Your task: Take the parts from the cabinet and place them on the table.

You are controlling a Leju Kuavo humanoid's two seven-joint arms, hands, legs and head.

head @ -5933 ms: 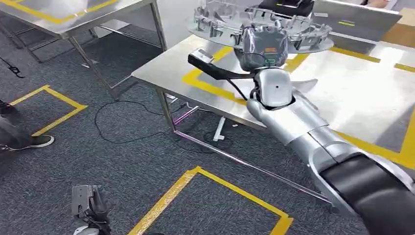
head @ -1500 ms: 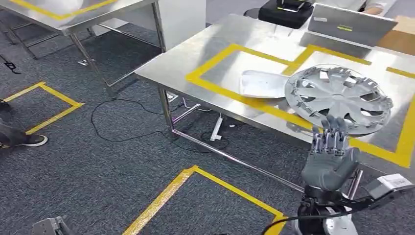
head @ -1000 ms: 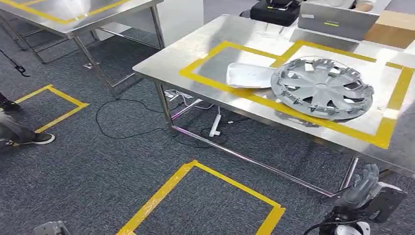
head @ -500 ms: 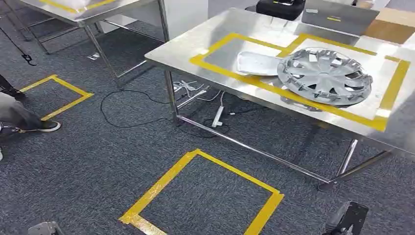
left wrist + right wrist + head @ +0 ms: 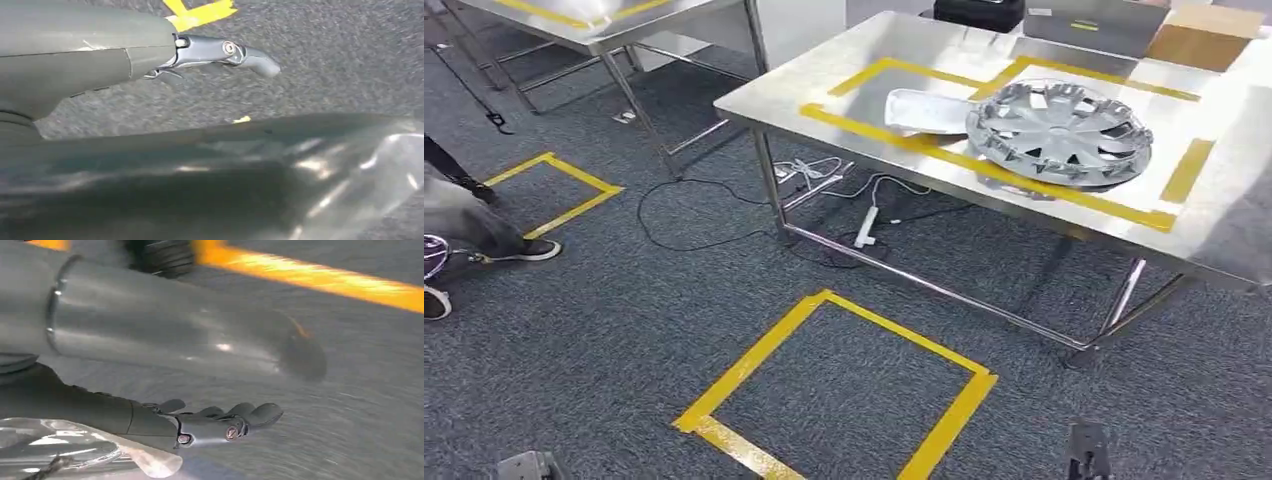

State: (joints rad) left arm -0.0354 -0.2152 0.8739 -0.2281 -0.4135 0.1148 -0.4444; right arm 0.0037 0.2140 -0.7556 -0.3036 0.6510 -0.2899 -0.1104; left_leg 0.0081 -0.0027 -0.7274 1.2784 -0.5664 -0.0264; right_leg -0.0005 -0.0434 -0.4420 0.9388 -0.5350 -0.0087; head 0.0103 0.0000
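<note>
A silver hubcap [image 5: 1059,130] lies on the steel table [image 5: 824,85], inside a yellow tape frame. It overlaps a flat silver part [image 5: 929,108] lying beside it. Both of my arms hang down over the grey carpet, away from the table. In the left wrist view my left hand [image 5: 210,50] has its fingers stretched out and holds nothing. In the right wrist view my right hand [image 5: 200,425] also has straight fingers with nothing in them.
A second steel table [image 5: 604,20] stands at the back left. A person's legs and shoes [image 5: 464,225] are at the left edge. Cables and a power strip [image 5: 864,230] lie under the table. A yellow tape square [image 5: 844,390] marks the carpet. A laptop [image 5: 1094,25] sits at the table's far side.
My right hand set the hubcap on the table, let go and dropped to my side, out of the head view. The camera has shifted, so the table sits higher in the picture.
</note>
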